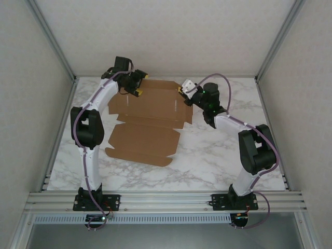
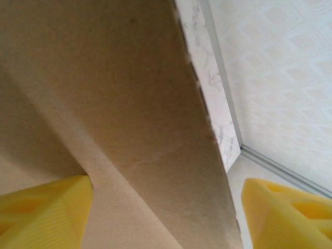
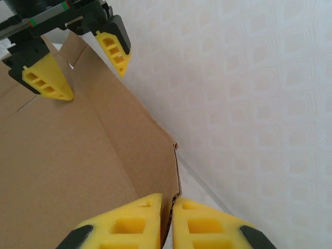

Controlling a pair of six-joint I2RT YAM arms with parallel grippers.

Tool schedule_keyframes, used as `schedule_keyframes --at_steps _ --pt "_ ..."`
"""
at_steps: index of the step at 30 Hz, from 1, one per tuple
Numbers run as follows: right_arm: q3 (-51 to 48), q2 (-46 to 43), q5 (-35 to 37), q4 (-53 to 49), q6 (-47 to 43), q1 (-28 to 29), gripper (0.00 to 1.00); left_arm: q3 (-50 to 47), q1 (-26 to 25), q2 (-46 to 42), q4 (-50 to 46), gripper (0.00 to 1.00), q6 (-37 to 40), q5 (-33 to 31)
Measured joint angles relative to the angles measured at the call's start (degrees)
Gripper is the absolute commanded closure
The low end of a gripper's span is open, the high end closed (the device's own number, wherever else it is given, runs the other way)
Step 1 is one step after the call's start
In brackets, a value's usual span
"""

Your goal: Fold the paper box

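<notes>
Item: paper box (image 1: 145,137), one plain brown cardboard sheet with creases, slits and flaps, unprinted on the faces in view, lying near the middle of the white marbled counter (image 1: 207,155) with its far panel (image 3: 67,155) tilted up. Left gripper (image 1: 137,85) at the far left corner of that panel, jaws wide apart with the cardboard edge (image 2: 129,104) between the yellow fingers (image 2: 44,212). Right gripper (image 3: 166,223) at the far right corner, jaws closed on the panel's edge.
</notes>
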Motion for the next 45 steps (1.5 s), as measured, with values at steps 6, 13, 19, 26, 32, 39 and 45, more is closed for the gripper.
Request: schedule_keyframes --at_steps 6,13,19,26,32,39,45 --pt "-0.5 -0.3 2.3 0.1 -3.8 1.2 0.87 0.0 0.0 0.0 -0.6 0.49 1.2 -0.9" --pt "-0.6 -0.6 3.8 0.1 -4.8 1.4 0.86 -0.3 0.0 -0.4 -0.9 0.77 0.9 -1.9" --pt "-0.8 -0.9 5.1 0.9 -4.7 1.5 0.72 -3.1 0.0 -2.2 0.6 0.93 -1.1 -1.9" --pt "-2.0 -2.8 7.0 1.0 -1.8 1.5 0.51 -7.3 0.0 -4.6 4.0 0.98 -3.5 -2.4" --pt "-1.9 -7.9 7.9 -5.2 6.8 1.4 0.51 -21.0 -0.1 -13.4 14.4 0.98 -8.9 -5.2" --pt "9.6 -12.7 5.8 -25.6 30.9 -0.1 0.60 -34.6 -1.9 -22.2 26.1 1.00 -15.6 -13.7" --pt "13.0 -14.6 1.8 -35.8 48.0 -0.3 0.68 -44.0 -5.6 -27.9 38.6 0.99 -17.8 -21.5"
